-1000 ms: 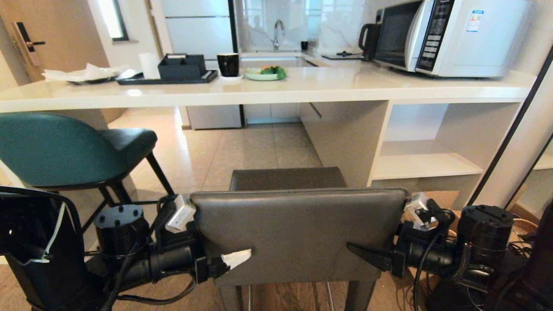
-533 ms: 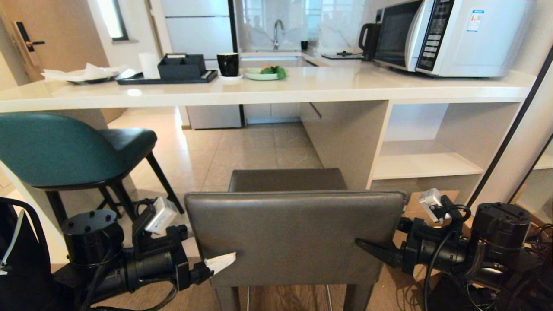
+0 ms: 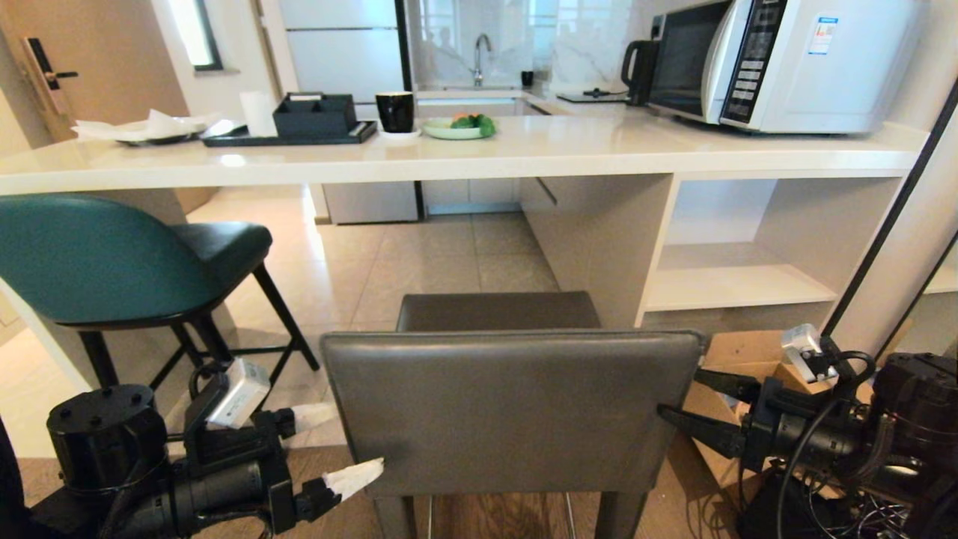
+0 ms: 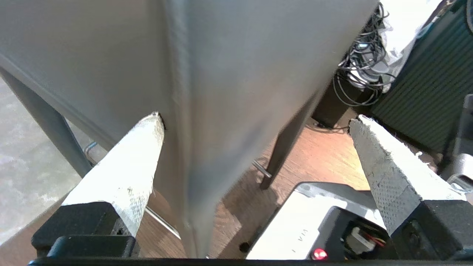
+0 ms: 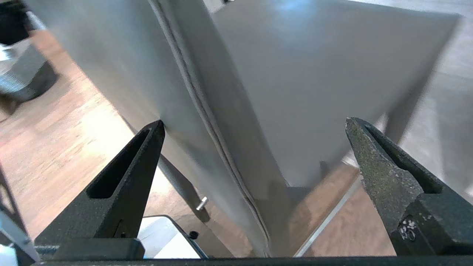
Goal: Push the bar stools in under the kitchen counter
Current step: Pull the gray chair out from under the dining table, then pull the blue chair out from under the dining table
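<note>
- Nearest, the dark grey stool (image 3: 509,408) is seen from behind, its square backrest between the two arms; its seat points at the kitchen counter (image 3: 479,153) but remains well short of the slab's front edge.
- Left gripper (image 3: 333,445) — jaws spread wide, nothing grasped; the left edge of the backrest is straddled, one white-taped finger (image 4: 127,173) before the panel and the other behind it. Whether a finger touches the leather cannot be told.
- Right gripper (image 3: 700,408) — jaws likewise released and wide; the right edge of the backrest is bracketed by the black fingers (image 5: 122,192), nothing clamped.
- Handling, judged: the backrest is taken to be a stiff padded panel with smooth, probably slippery leather, on a rigid frame. The stool is judged top-heavy on tapered legs, so a high push could tip it. Hold is best taken at both side edges of the backrest, low, and evenly.
- Further left, the teal stool (image 3: 112,258) stands with its seat partly beneath the counter edge; thin black legs are visible.
- Farthest, a microwave (image 3: 778,64), a black tray (image 3: 288,135) and a plate (image 3: 458,129) sit on the slab.
- Hidden or cut off — the grey stool's feet and most of its legs lie below frame, so floor contact cannot be checked; the teal stool's left side is cropped.
</note>
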{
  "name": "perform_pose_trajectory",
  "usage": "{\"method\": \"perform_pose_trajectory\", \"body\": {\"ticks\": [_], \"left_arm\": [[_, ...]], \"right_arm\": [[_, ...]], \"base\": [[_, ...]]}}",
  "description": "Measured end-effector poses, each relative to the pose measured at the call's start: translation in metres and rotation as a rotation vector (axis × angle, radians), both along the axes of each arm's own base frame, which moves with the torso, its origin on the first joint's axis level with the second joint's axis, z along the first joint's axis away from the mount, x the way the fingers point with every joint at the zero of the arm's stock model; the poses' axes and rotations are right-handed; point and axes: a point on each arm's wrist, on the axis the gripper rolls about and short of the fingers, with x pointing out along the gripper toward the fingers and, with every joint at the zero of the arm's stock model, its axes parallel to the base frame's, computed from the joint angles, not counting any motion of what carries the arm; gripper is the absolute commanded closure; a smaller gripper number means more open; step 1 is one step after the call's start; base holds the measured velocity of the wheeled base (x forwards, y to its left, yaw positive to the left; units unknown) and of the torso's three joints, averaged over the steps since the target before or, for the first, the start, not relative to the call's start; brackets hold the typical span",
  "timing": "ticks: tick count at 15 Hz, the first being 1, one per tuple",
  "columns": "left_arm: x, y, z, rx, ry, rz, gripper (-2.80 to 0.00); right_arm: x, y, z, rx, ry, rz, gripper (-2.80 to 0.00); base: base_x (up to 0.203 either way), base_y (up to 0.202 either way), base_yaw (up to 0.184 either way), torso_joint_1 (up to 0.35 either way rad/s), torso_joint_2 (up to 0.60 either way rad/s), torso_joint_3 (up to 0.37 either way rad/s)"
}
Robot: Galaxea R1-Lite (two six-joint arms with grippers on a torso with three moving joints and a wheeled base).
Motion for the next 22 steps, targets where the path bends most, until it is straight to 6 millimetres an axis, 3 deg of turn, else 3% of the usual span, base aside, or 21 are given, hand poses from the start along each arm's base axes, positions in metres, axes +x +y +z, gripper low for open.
{"method": "perform_pose_trajectory", "body": {"ticks": [4, 7, 11, 14, 17, 19, 22], "left_arm": [[-0.017, 0.007, 0.009, -0.014, -0.016, 0.025, -2.80], [-0.020, 0.028, 0.021, -0.038, -0.054, 0.156, -2.80], [-0.028, 0.075, 0.039, -0.028, -0.157, 0.528, -2.80], [-0.034, 0.092, 0.052, -0.005, -0.240, 0.848, -2.80], [-0.029, 0.101, 0.063, 0.051, -0.287, 1.122, -2.80], [-0.022, 0.100, 0.072, 0.070, -0.277, 1.225, -2.80], [-0.030, 0.086, 0.094, 0.056, -0.268, 1.223, -2.80]], "right_arm": [[-0.012, -0.011, 0.004, 0.006, 0.001, -0.017, -2.80], [-0.019, -0.030, 0.008, 0.000, -0.011, -0.132, -2.80], [-0.033, -0.055, 0.019, -0.036, -0.047, -0.466, -2.80], [-0.037, -0.064, 0.033, -0.072, -0.119, -0.755, -2.80], [-0.039, -0.070, 0.052, -0.093, -0.181, -1.022, -2.80], [-0.040, -0.072, 0.070, -0.090, -0.194, -1.111, -2.80], [-0.056, -0.068, 0.103, -0.057, -0.164, -1.167, -2.80]], "base": [[0.000, 0.000, 0.000, 0.000, 0.00, 0.000], [0.000, 0.000, 0.000, 0.000, 0.00, 0.000], [0.000, 0.000, 0.000, 0.000, 0.00, 0.000], [0.000, 0.000, 0.000, 0.000, 0.00, 0.000], [0.000, 0.000, 0.000, 0.000, 0.00, 0.000], [0.000, 0.000, 0.000, 0.000, 0.00, 0.000], [0.000, 0.000, 0.000, 0.000, 0.00, 0.000]]}}
